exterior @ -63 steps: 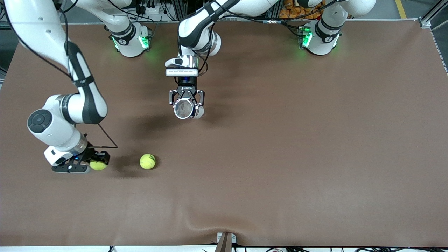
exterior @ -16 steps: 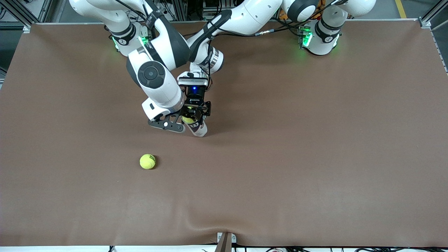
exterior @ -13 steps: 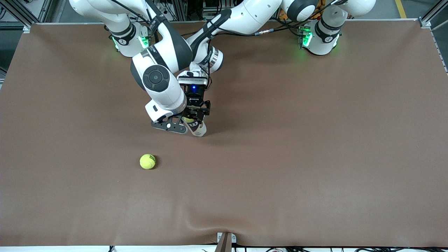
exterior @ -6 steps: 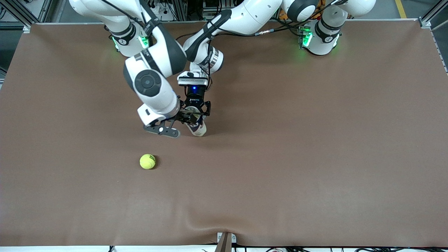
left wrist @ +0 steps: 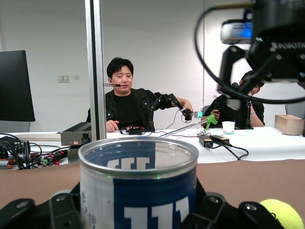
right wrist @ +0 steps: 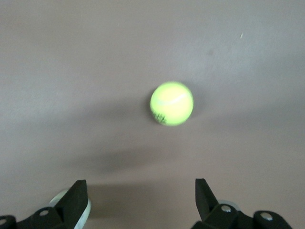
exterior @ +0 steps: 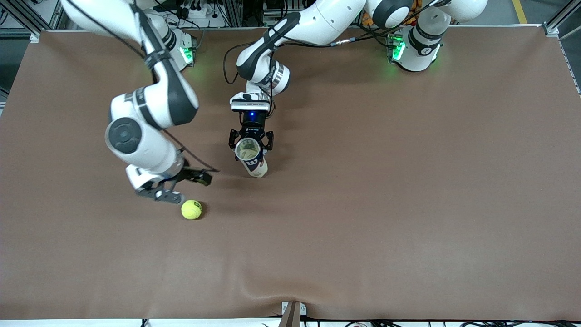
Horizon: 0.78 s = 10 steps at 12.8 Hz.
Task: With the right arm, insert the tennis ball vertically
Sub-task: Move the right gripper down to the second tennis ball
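A blue and white tennis ball can [exterior: 252,160] stands upright on the brown table, mouth up. My left gripper [exterior: 250,143] is shut on the can near its rim; the can fills the left wrist view [left wrist: 138,186]. Something yellow-green shows inside the can's mouth. A loose tennis ball [exterior: 191,210] lies on the table nearer to the front camera than the can. My right gripper [exterior: 190,182] is open and empty, well above the table beside this ball. In the right wrist view the ball [right wrist: 171,103] lies ahead of the spread fingers [right wrist: 77,195].
The brown table cover [exterior: 386,190] is bare toward the left arm's end. The ball [left wrist: 282,214] and my right gripper [left wrist: 259,67] also show in the left wrist view. People sit at desks past the table.
My right gripper held a ball over the can's mouth, let it go, then swung away toward the loose ball. The left gripper and can have stayed still.
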{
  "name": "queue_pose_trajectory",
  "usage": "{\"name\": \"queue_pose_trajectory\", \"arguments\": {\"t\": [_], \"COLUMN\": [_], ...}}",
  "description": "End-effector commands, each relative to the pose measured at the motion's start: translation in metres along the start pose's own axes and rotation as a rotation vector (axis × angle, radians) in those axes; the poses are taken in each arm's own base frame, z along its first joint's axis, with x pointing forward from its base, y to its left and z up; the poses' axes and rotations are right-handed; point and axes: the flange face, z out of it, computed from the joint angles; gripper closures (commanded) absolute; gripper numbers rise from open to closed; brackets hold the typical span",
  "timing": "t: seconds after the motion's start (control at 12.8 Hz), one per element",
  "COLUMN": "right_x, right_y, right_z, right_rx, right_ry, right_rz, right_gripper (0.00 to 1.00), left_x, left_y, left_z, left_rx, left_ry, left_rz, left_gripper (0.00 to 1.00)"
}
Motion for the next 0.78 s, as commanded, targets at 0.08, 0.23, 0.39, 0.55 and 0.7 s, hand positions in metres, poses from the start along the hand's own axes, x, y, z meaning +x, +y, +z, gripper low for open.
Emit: {"name": "queue_pose_trajectory", "arguments": {"t": [0.08, 0.23, 0.39, 0.55, 0.7], "right_x": [0.023, 0.030, 0.035, 0.037, 0.036], "right_y": [0.010, 0.010, 0.011, 0.013, 0.013], "right_z": [0.034, 0.059, 0.088, 0.117, 0.133], "right_rx": [0.023, 0.029, 0.032, 0.027, 0.022], "right_ry": [0.064, 0.097, 0.119, 0.130, 0.128], "right_rz": [-0.068, -0.069, -0.091, -0.093, -0.096], "right_gripper": [0.00, 0.00, 0.00, 0.00, 0.00], "left_x": [0.004, 0.004, 0.002, 0.003, 0.003], "left_y": [0.002, 0.002, 0.002, 0.001, 0.001], "left_z": [0.003, 0.003, 0.002, 0.003, 0.003], "left_rx": [-0.008, -0.007, -0.007, -0.005, -0.002], "left_ry": [0.031, 0.030, 0.028, 0.029, 0.032], "left_rz": [-0.026, -0.026, -0.025, -0.025, -0.025], "left_gripper": [0.20, 0.20, 0.20, 0.20, 0.20]}}
